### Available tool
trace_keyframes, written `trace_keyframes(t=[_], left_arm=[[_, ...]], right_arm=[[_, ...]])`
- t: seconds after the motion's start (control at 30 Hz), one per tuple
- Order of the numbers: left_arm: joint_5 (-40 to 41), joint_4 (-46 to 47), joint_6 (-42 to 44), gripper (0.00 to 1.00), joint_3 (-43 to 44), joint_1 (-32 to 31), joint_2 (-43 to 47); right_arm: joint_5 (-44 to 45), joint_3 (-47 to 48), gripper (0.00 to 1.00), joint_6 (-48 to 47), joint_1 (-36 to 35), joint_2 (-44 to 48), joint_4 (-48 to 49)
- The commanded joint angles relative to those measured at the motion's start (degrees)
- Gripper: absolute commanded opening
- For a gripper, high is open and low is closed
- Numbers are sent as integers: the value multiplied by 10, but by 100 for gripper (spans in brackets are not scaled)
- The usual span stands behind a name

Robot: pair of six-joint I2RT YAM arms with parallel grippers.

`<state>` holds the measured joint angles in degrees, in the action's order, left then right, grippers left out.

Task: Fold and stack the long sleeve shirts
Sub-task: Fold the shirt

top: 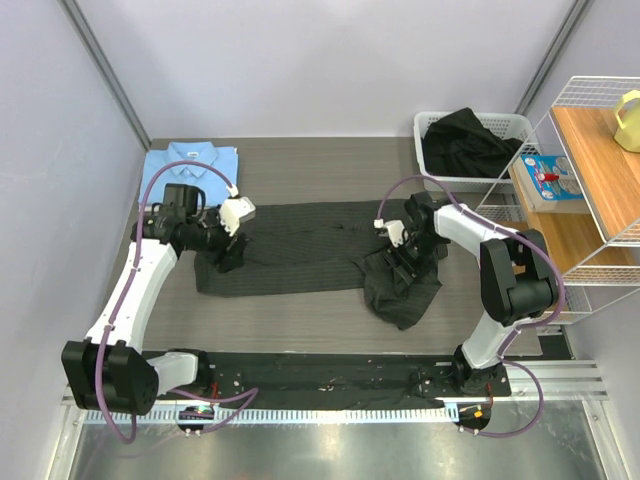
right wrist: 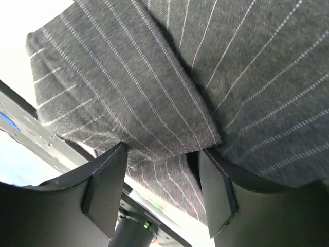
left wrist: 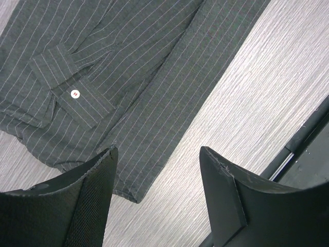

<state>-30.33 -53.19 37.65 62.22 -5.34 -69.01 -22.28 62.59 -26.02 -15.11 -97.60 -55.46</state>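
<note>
The black-charcoal pinstriped shirt (top: 300, 250) lies stretched across the middle of the table, its right end bunched up. My left gripper (top: 228, 255) hovers over its left end, open and empty. In the left wrist view (left wrist: 157, 150) it sits above the shirt's (left wrist: 128, 67) lower corner, near a cuff with a white button (left wrist: 74, 93). My right gripper (top: 405, 268) is at the bunched right end. In the right wrist view (right wrist: 162, 149) its jaws stand wide apart, with folds of the shirt (right wrist: 154, 77) draped over and between them. The light blue shirt (top: 190, 170) lies folded at the back left.
A white laundry basket (top: 430, 122) at the back right holds a dark garment (top: 465, 145). A wire shelf rack (top: 590, 170) with wooden boards stands at the right edge, a yellow object (top: 628, 120) on top. A dark rail (top: 330, 375) runs along the near edge.
</note>
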Motion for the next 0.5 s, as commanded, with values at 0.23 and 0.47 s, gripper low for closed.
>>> trace_keyframes(t=[0.23, 0.47], left_arm=[[-44, 5, -12, 66, 5, -2, 22], [-140, 11, -55, 67, 26, -15, 36]], right_arm=[[-100, 28, 16, -8, 12, 70, -10], [-142, 59, 1, -95, -6, 152, -48]])
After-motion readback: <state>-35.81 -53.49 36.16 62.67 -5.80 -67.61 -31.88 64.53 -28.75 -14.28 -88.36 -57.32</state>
